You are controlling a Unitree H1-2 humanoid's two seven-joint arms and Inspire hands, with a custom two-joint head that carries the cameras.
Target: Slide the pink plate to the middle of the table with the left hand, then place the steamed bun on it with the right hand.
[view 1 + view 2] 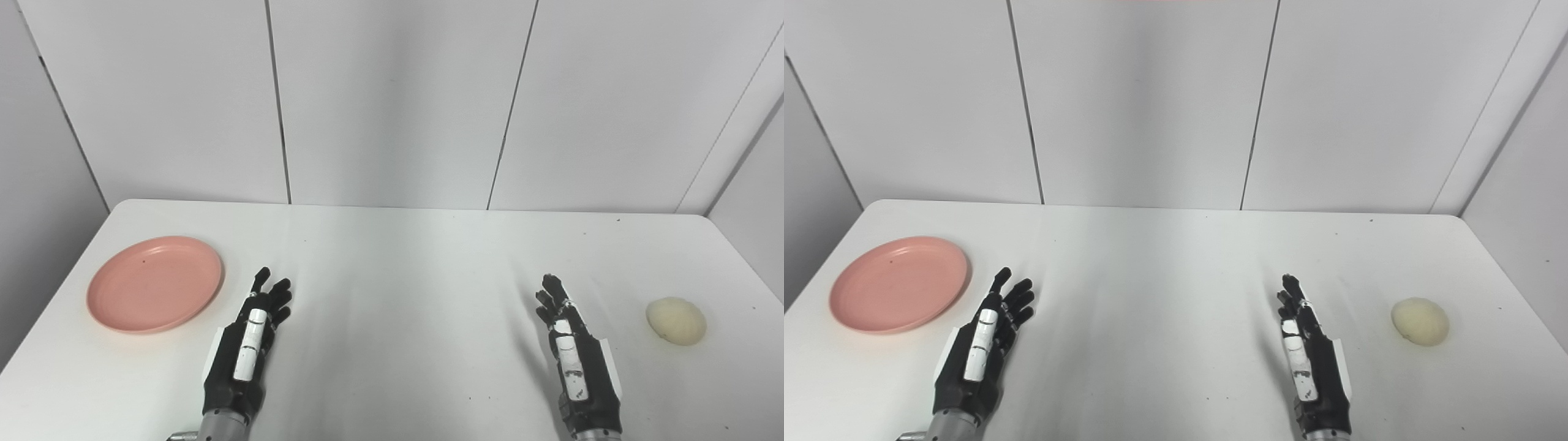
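The pink plate [154, 283] lies empty at the left side of the white table [398, 257]. The pale steamed bun [675, 320] lies on the table at the far right. My left hand [251, 343] rests near the front edge, just right of the plate and apart from it, open with its fingers stretched forward. My right hand [569, 349] rests near the front edge, left of the bun with a clear gap, open and empty. In the right eye view the plate [899, 283], the bun [1420, 321] and both hands [983, 343] [1311, 355] stand the same way.
White wall panels [392, 104] stand behind the table's far edge. The table's left and right edges run close to the plate and the bun. Bare tabletop lies between the two hands.
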